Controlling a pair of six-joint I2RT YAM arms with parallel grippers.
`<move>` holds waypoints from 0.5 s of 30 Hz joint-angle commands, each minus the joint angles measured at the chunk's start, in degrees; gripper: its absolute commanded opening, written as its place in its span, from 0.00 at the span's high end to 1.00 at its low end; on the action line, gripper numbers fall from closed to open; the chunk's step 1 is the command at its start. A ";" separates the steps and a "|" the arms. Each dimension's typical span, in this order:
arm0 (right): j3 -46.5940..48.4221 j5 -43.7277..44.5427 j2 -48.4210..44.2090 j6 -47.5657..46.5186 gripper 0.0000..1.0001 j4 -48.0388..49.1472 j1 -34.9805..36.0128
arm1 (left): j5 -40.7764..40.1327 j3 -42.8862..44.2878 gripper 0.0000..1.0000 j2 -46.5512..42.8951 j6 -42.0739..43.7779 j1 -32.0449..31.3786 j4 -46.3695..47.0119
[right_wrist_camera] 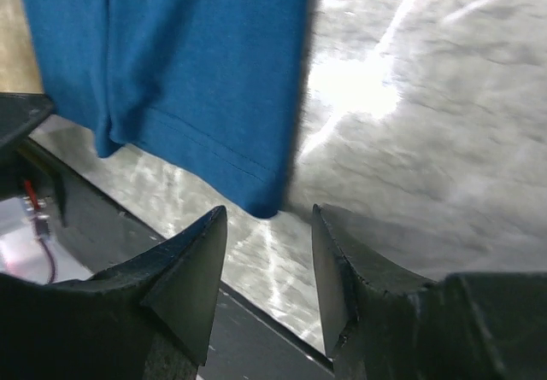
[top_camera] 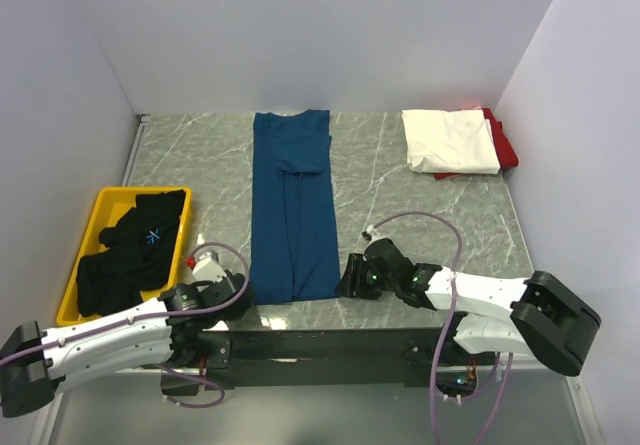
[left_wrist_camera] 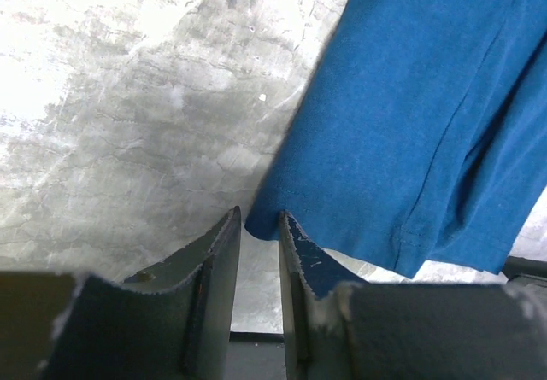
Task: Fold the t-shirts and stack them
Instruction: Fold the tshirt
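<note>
A blue t-shirt (top_camera: 291, 205) lies folded into a long narrow strip down the middle of the table, with no print showing. My left gripper (top_camera: 243, 300) is open with a narrow gap at the strip's near left corner, and the corner (left_wrist_camera: 261, 213) sits just at its fingertips (left_wrist_camera: 259, 219). My right gripper (top_camera: 345, 283) is open at the near right corner, and that corner (right_wrist_camera: 261, 196) lies just ahead of its tips (right_wrist_camera: 269, 213). A folded white t-shirt (top_camera: 450, 140) lies on a red one (top_camera: 506, 147) at the back right. Black t-shirts (top_camera: 130, 250) are heaped in a bin.
The yellow bin (top_camera: 100, 205) holding the black shirts stands at the left. White walls close the table at the back and both sides. The table's near edge and a dark base bar (top_camera: 330, 343) run just behind both grippers.
</note>
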 commanded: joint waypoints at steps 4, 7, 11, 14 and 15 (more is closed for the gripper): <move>0.67 -1.85 4.05 1.20 0.49 6.32 -0.34 | 0.53 0.69 0.72 1.45 -0.96 0.26 1.44; 0.93 -2.47 5.11 1.29 0.50 7.29 -0.34 | 1.05 0.61 0.73 2.33 -0.43 0.26 2.67; 1.37 -3.08 6.08 1.11 0.50 7.73 -0.34 | 2.37 -0.45 0.78 4.34 0.01 0.26 5.83; 1.46 -3.35 6.60 1.02 0.51 8.17 -0.25 | 3.16 -0.36 0.83 5.84 0.27 0.26 6.72; 1.63 -3.35 6.95 1.02 0.51 8.17 -0.34 | 3.17 -0.19 0.85 6.02 0.27 0.26 6.63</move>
